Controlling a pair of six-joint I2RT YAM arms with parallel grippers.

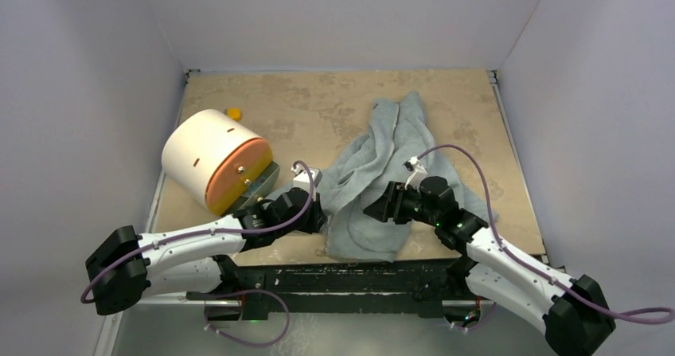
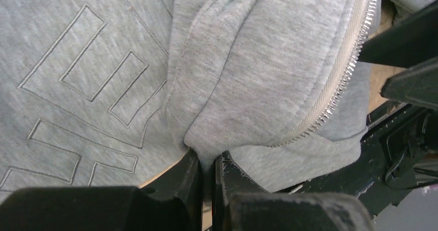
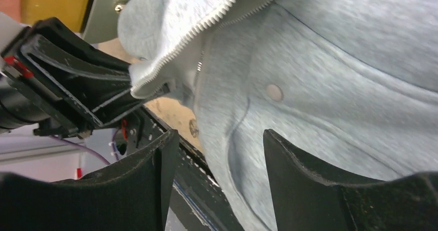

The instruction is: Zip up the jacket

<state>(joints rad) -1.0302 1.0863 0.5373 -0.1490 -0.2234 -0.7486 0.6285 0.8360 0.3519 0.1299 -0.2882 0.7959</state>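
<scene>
left gripper (image 2: pixel 206 164) clamped on a fold at the jacket (image 2: pixel 248 76) edge, just beside the zipper teeth (image 2: pixel 338 81). right gripper (image 3: pixel 219 153) jaws apart, hanging over the jacket front. jacket lies crumpled on the table (image 1: pixel 318 109), centre-right, near the arm bases.

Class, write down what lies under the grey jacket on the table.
Tan table shows around the jacket and under the hem corner that the left gripper pinches. Whatever lies beneath the rest is covered by fabric.
</scene>
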